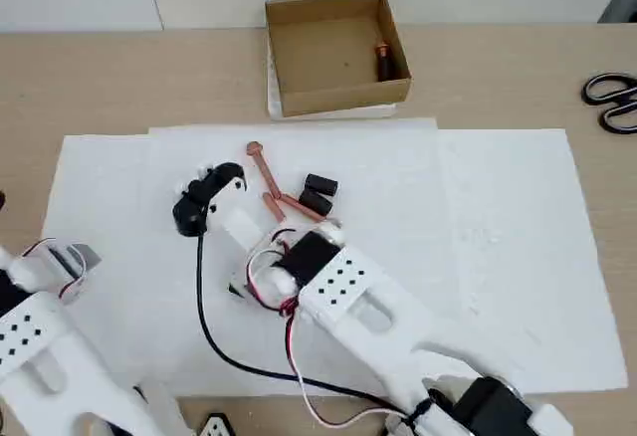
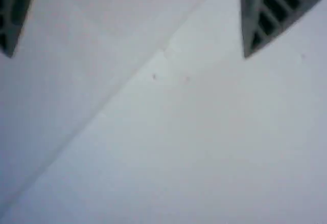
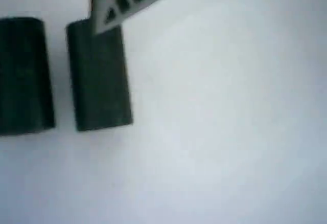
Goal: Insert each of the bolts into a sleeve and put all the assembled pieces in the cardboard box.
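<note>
The cardboard box (image 1: pixel 299 78) stands at the back and holds one bolt in a sleeve (image 1: pixel 381 61). Three copper bolts lie on the white paper, their ends close together. Beside them are two black sleeves (image 1: pixel 320 184) (image 1: pixel 315 202). My right arm (image 1: pixel 343 282) hangs just in front of them. Its wrist view shows both sleeves (image 3: pixel 99 75) (image 3: pixel 23 75) close, one ribbed fingertip (image 3: pixel 120 4) over the nearer sleeve's end, and nothing held. My left gripper (image 2: pixel 127 55) sits low at the paper's left edge, open over bare paper.
A white paper sheet (image 1: pixel 478 257) covers most of the table. Black scissors (image 1: pixel 612 98) lie at the far right edge. A black cable (image 1: pixel 214 341) loops from the right arm's wrist camera (image 1: pixel 194 209) across the paper's front.
</note>
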Action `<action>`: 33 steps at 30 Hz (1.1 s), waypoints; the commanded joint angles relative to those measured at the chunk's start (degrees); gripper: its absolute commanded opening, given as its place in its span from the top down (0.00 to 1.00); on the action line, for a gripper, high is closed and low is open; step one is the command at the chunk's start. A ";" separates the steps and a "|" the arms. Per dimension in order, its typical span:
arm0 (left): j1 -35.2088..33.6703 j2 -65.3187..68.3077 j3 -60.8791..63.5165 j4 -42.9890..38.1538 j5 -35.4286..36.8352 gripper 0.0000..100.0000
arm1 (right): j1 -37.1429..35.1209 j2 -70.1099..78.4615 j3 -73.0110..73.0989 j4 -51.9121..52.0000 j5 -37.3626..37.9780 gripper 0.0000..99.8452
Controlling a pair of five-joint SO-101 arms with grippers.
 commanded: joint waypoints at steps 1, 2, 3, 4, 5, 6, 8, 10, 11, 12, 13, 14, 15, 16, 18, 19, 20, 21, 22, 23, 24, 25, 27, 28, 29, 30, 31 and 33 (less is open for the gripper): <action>-0.09 -0.18 -2.42 0.35 0.35 0.73 | -1.36 -0.04 -2.29 0.22 -1.32 0.76; -0.09 -0.18 -2.42 0.35 0.35 0.73 | -1.71 -0.04 -2.29 0.22 -1.41 0.77; -0.09 -0.18 -2.42 0.35 0.35 0.73 | -2.33 0.04 -2.29 0.22 -1.49 0.77; -0.09 -0.18 -2.42 0.35 0.35 0.73 | -3.21 0.04 -2.29 0.22 -1.49 0.77; -0.09 -0.18 -2.42 0.35 0.35 0.73 | -4.26 0.04 -2.20 0.22 -1.49 0.77; -0.09 -0.18 -2.42 0.35 0.35 0.73 | -5.49 0.04 -2.20 0.22 -1.49 0.77; -0.09 -0.18 -2.42 0.35 0.35 0.73 | -7.60 0.40 -2.11 0.22 -1.49 0.77; -0.09 -0.18 -2.42 0.35 0.35 0.73 | -8.84 1.98 -2.20 0.13 -1.49 0.77; -0.09 -0.18 -2.42 0.35 0.35 0.73 | -9.27 3.12 -2.29 0.13 -1.49 0.77; -0.09 -0.18 -2.42 0.35 0.35 0.73 | -9.36 4.26 -2.37 0.13 -1.49 0.77; -0.09 -0.18 -2.42 0.35 0.35 0.73 | -9.36 5.49 -2.46 0.13 -1.41 0.77; -0.09 -0.18 -2.42 0.35 0.35 0.73 | -9.36 6.64 -2.46 -0.31 -1.41 0.77; -0.09 -0.18 -2.42 0.35 0.35 0.73 | -9.36 7.78 -2.46 -0.92 -1.41 0.77; -0.09 -0.18 -2.42 0.35 0.35 0.73 | -9.36 8.75 -2.46 -1.36 -1.41 0.77; -0.09 -0.18 -2.42 0.35 0.35 0.73 | -9.36 10.24 -2.46 -2.68 -1.49 0.77; -0.09 -0.18 -2.42 0.35 0.35 0.73 | -9.36 10.68 -2.46 -3.21 -1.49 0.77; -0.09 -0.18 -2.33 0.35 0.35 0.73 | -9.36 11.03 -2.55 -3.82 -1.49 0.77; -0.09 -0.18 -2.33 0.35 0.35 0.73 | -9.36 11.38 -2.55 -4.44 -1.41 0.77; -0.09 -0.18 -2.33 0.35 0.35 0.73 | -9.36 11.74 -2.55 -4.79 -1.32 0.77; -0.09 -0.18 -2.33 0.35 0.35 0.73 | -9.36 11.82 -2.55 -5.05 -1.23 0.77; -0.09 -0.18 -2.33 0.35 0.35 0.73 | -9.36 11.91 -2.46 -5.32 -1.23 0.77; -0.09 -0.18 -2.33 0.35 0.35 0.73 | -9.36 11.91 -2.46 -5.41 -1.23 0.77; -0.09 -0.18 -2.33 0.35 0.35 0.73 | -9.36 11.82 -2.64 -5.58 -1.14 0.77; -0.09 -0.18 -2.33 0.35 0.35 0.73 | -9.36 11.82 -2.64 -5.67 -1.05 0.77; -0.09 -0.18 -2.33 0.35 0.35 0.73 | -9.36 11.82 -2.64 -6.02 -0.70 0.77; -0.09 -0.18 -2.33 0.35 0.35 0.73 | -9.27 11.91 -2.55 -6.29 0.09 0.77; -0.09 -0.18 -2.33 0.35 0.35 0.73 | -9.10 11.91 -2.55 -6.37 0.70 0.77; -0.09 -0.18 -2.33 0.35 0.35 0.73 | -9.10 11.91 -2.55 -6.99 1.05 0.77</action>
